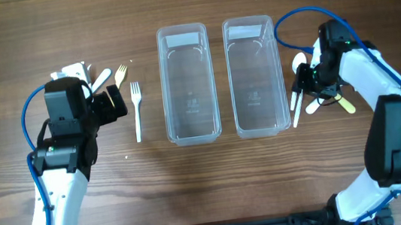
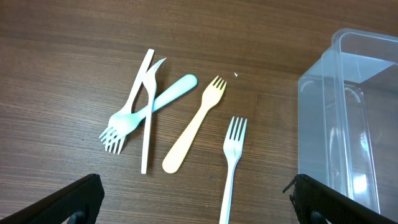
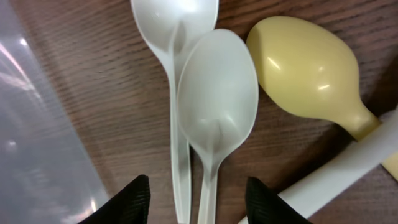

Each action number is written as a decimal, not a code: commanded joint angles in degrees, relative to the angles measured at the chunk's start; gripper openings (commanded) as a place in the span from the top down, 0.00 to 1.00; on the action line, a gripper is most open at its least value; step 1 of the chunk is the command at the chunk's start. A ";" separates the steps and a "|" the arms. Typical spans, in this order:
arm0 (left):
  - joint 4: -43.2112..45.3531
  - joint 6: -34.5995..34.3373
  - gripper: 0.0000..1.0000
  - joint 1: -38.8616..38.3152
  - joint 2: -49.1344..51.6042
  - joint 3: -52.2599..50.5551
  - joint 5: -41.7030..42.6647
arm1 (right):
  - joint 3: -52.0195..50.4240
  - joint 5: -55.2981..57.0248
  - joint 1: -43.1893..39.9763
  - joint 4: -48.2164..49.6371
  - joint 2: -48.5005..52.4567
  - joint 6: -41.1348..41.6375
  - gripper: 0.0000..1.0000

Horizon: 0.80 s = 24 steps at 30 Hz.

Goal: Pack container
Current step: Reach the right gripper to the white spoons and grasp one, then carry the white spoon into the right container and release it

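Note:
Two clear containers stand side by side mid-table, the left container point(image 1: 188, 83) and the right container point(image 1: 255, 76), both empty. Just right of the right one, my right gripper point(image 1: 305, 89) point(image 3: 198, 199) reaches down over two white spoons point(image 3: 217, 93). Its fingers straddle both handles, narrowed but with gaps on either side, so it is open. A yellow spoon point(image 3: 305, 68) lies beside them. My left gripper point(image 1: 112, 103) point(image 2: 196, 198) hangs wide open above a white fork point(image 2: 231, 162), a yellow fork point(image 2: 196, 124) and a light blue fork point(image 2: 146, 109).
A white fork point(image 2: 147, 112) lies across the blue fork. A white handle point(image 3: 348, 168) crosses over the yellow spoon. The right container's wall point(image 3: 37, 137) stands close to the right gripper's left finger. The left container point(image 2: 348, 124) is just right of the forks.

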 commanded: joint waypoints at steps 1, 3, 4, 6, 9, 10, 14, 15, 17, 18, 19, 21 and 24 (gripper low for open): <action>0.11 1.31 0.00 0.55 0.17 1.27 -0.55 | -0.22 3.37 0.17 0.52 2.69 -0.26 0.56; 0.11 1.31 0.00 0.55 0.17 1.27 -0.57 | -0.22 3.43 0.17 0.63 3.17 -0.26 0.60; 0.11 1.31 0.00 0.55 0.17 1.27 -0.55 | -0.22 3.61 0.17 0.70 3.19 -0.22 0.60; 0.11 1.31 0.00 0.55 0.17 1.27 -0.55 | -0.22 3.58 0.13 1.05 3.26 -0.20 0.60; 0.11 1.31 0.00 0.55 0.17 1.27 -0.57 | -0.35 3.58 0.15 1.40 3.39 -0.22 0.64; 0.11 1.31 0.00 0.52 0.17 1.27 -0.57 | -0.59 3.58 0.15 1.75 3.45 -0.20 0.64; 0.11 1.31 0.00 0.55 0.17 1.27 -0.57 | -1.49 3.58 0.15 3.04 5.38 0.04 0.67; 0.11 1.31 0.00 0.55 0.17 1.27 -0.57 | -1.49 3.56 0.15 3.15 5.86 0.22 0.69; 0.11 1.31 0.00 0.55 0.17 1.27 -0.57 | -1.49 3.58 0.15 3.13 6.62 0.20 0.72; 0.11 1.31 0.00 0.55 0.17 1.27 -0.55 | -1.49 3.56 0.15 3.13 6.67 0.22 0.73; 0.11 1.31 0.00 0.55 0.17 1.27 -0.55 | -1.49 3.56 0.15 3.15 6.67 0.22 0.75; 0.11 1.31 0.00 0.55 0.17 1.27 -0.57 | -1.49 3.52 0.15 3.13 6.67 0.28 0.82; 0.11 1.31 0.00 0.55 0.17 1.27 -0.55 | -1.46 3.34 0.15 3.13 6.38 1.31 0.91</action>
